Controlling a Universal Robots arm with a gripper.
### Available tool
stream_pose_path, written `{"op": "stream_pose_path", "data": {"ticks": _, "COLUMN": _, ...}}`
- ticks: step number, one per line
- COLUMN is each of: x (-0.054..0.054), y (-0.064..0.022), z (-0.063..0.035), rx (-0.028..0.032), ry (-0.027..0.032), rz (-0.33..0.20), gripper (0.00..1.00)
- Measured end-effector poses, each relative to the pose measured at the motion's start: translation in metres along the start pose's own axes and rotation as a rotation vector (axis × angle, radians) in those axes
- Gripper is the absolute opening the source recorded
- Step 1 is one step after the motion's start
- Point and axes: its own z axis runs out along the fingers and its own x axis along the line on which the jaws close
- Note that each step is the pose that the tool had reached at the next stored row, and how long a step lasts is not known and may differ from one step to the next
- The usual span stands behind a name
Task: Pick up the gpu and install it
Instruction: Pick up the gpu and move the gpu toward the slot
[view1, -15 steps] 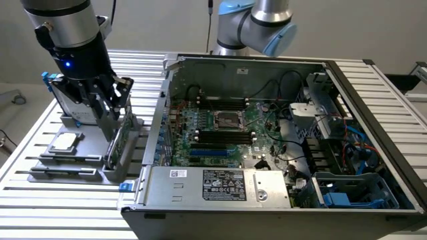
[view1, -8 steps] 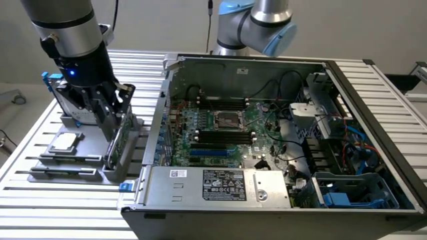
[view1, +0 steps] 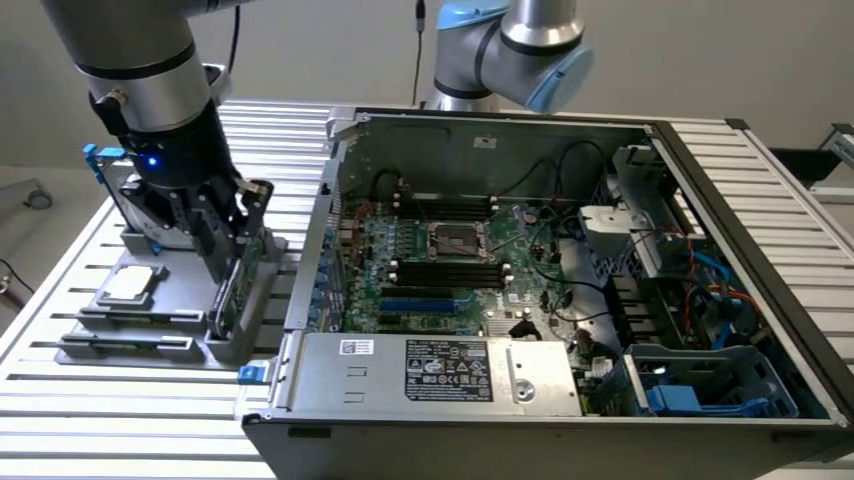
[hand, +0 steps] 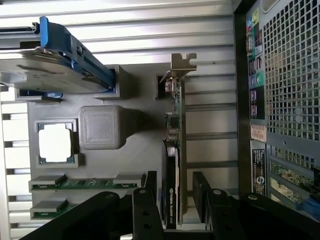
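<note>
Our gripper (view1: 224, 245) (hand: 175, 182) hangs low over the gpu (view1: 227, 300) (hand: 172, 145) with its jaws apart. In the wrist view one of the fingers (hand: 151, 187) stands on each side of the card. We see a thin gap on the shroud side and a wider one on the circuit-board side, so nothing is clamped.

The gpu stands on its long edge in a slot of the grey fixture (view1: 260, 330) (hand: 135, 140), upper edge toward the wrist. Its silver bracket (hand: 182, 62) is at the end away from the fingers.

On the shroud side, bare fixture floor separates the card from a raised grey block (hand: 100, 127). Past the block lie the square silver chip (view1: 130, 283) (hand: 56, 142) in its pocket and the memory sticks (view1: 127, 345) (hand: 82, 183) in theirs. The hard drive (view1: 127, 190) (hand: 45, 70) with its blue frame leans at the fixture's far end, well apart from the card.

On the board side the room is tighter. We see only a narrow strip of fixture and slatted table (view1: 120, 410) before the rear wall of the computer case (view1: 707, 160) (hand: 290, 75).

In the exterior view the case lies open on its side to the fixture's right. Its motherboard (view1: 441, 260) is exposed, with the blue slots (view1: 427, 300) free above the silver power supply (view1: 441, 375).
</note>
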Motion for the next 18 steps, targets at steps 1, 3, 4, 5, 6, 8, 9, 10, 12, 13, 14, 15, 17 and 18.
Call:
{"op": "stream_pose_path", "data": {"ticks": 1, "x": 0.000, "y": 0.0000, "z": 0.0018, "rx": 0.0000, "ry": 0.0001, "rz": 0.000, "gripper": 0.42}}
{"op": "stream_pose_path", "data": {"ticks": 3, "x": 0.000, "y": 0.0001, "z": 0.0054, "rx": 0.0001, "ry": 0.0001, "rz": 0.000, "gripper": 0.42}}
{"op": "stream_pose_path", "data": {"ticks": 4, "x": 0.000, "y": 0.0002, "z": 0.0073, "rx": 0.0000, "ry": 0.0000, "rz": 0.000, "gripper": 0.42}}
{"op": "stream_pose_path", "data": {"ticks": 5, "x": 0.000, "y": 0.0004, "z": 0.0091, "rx": 0.0000, "ry": 0.0000, "rz": 0.000, "gripper": 0.42}}
{"op": "stream_pose_path", "data": {"ticks": 6, "x": 0.000, "y": 0.0006, "z": 0.0109, "rx": 0.0000, "ry": 0.0001, "rz": 0.000, "gripper": 0.42}}
{"op": "stream_pose_path", "data": {"ticks": 8, "x": 0.000, "y": 0.0010, "z": 0.0147, "rx": 0.0001, "ry": 0.0000, "rz": 0.000, "gripper": 0.42}}
{"op": "stream_pose_path", "data": {"ticks": 9, "x": 0.000, "y": 0.0013, "z": 0.0165, "rx": 0.0001, "ry": 0.0001, "rz": 0.000, "gripper": 0.42}}
{"op": "stream_pose_path", "data": {"ticks": 10, "x": 0.000, "y": 0.0016, "z": 0.0183, "rx": 0.0000, "ry": 0.0000, "rz": 0.000, "gripper": 0.42}}
{"op": "stream_pose_path", "data": {"ticks": 12, "x": 0.000, "y": 0.0022, "z": 0.0220, "rx": 0.0000, "ry": 0.0000, "rz": 0.000, "gripper": 0.42}}
{"op": "stream_pose_path", "data": {"ticks": 13, "x": 0.000, "y": 0.0026, "z": 0.0238, "rx": 0.0000, "ry": 0.0001, "rz": 0.000, "gripper": 0.42}}
{"op": "stream_pose_path", "data": {"ticks": 14, "x": 0.000, "y": 0.0031, "z": 0.0256, "rx": 0.0001, "ry": 0.0001, "rz": 0.000, "gripper": 0.42}}
{"op": "stream_pose_path", "data": {"ticks": 15, "x": 0.000, "y": 0.0037, "z": 0.0274, "rx": 0.0000, "ry": 0.0000, "rz": 0.000, "gripper": 0.42}}
{"op": "stream_pose_path", "data": {"ticks": 17, "x": 0.000, "y": 0.0051, "z": 0.0313, "rx": 0.0000, "ry": 0.0000, "rz": 0.000, "gripper": 0.42}}
{"op": "stream_pose_path", "data": {"ticks": 18, "x": 0.000, "y": 0.0057, "z": 0.0331, "rx": 0.0000, "ry": 0.0000, "rz": 0.000, "gripper": 0.42}}
